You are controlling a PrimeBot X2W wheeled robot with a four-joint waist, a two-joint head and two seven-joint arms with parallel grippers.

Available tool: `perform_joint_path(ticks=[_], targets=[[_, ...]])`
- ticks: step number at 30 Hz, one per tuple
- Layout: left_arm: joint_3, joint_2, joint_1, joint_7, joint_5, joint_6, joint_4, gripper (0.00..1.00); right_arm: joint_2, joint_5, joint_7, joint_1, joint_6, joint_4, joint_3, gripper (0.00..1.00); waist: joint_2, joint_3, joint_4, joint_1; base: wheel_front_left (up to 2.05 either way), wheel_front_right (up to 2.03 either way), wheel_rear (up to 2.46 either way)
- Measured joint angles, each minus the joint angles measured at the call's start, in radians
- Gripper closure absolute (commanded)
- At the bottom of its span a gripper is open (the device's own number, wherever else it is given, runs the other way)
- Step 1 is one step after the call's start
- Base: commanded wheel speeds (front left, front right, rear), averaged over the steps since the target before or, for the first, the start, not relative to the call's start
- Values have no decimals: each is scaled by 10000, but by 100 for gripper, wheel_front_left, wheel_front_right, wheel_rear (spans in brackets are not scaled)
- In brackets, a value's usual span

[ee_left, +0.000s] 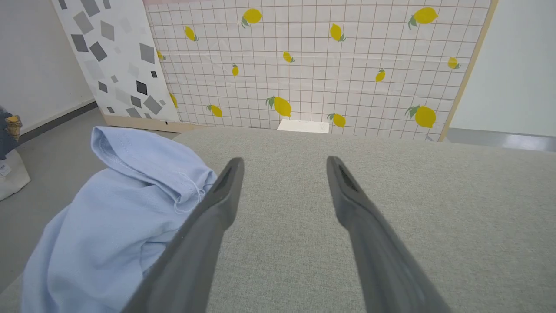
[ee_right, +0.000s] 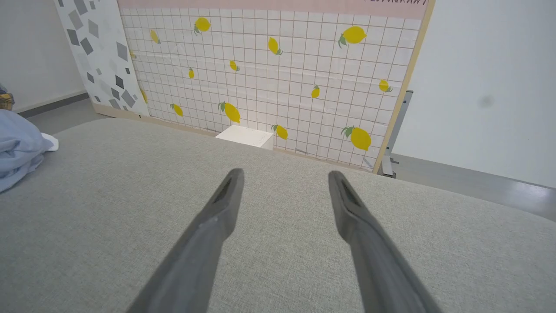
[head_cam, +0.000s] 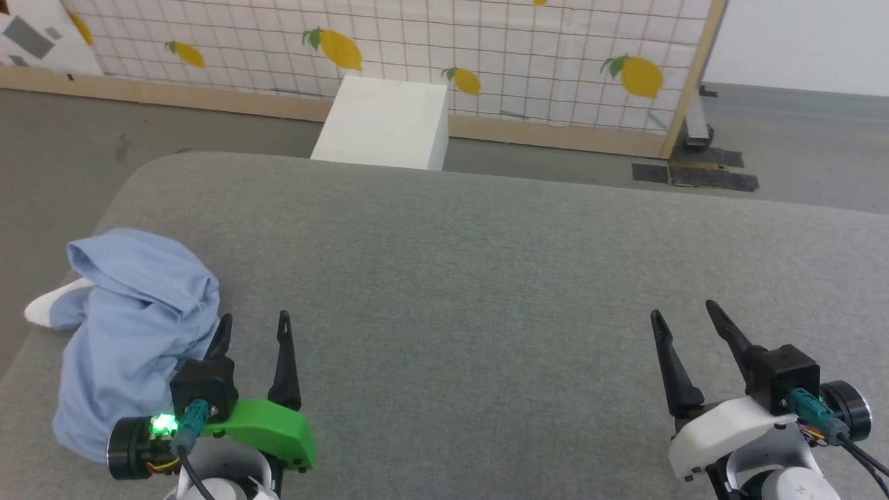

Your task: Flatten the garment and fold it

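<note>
Grabbing the garment (head_cam: 132, 333) from the present stance carries three hazards. First, the sky-blue shirt lies bunched in a heap at the left edge of the grey counter (head_cam: 486, 278), towards its rounded far-left corner, with a white portion hanging past that edge. On this evidence, any outward push or weak pinch could tip the bulk over the edge onto the floor (head_cam: 55, 139). Second, the fabric is crumpled in several layers, so a blind pinch is likely to take more than one layer, and the shirt would then resist spreading flat. Third, the loose hem facing the left pincer (head_cam: 254, 319) could catch on a fingertip and drag. The left pincer is held well above the near-left part of the counter, fingers pointing toward the far edge, spread wide and pinching nothing. Its outer finger stands just beside the heap; whether it touches the cloth cannot be told. The right pincer (head_cam: 683, 310) is held well above the near-right part of the counter, fingers likewise toward the far edge, spread wide, empty, and well apart from the garment. It would need a reach across the bare middle of the counter before it could assist; a one-armed pull by the left arm favours dragging rather than lifting.
</note>
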Motion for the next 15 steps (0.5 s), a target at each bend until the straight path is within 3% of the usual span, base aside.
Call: perform_joint_path(ticks=[15], targets=[[58, 44, 20, -311, -286, 280, -8, 0, 0, 119, -207, -3, 0, 165, 196, 0, 0, -53, 737, 0, 0, 0, 0]])
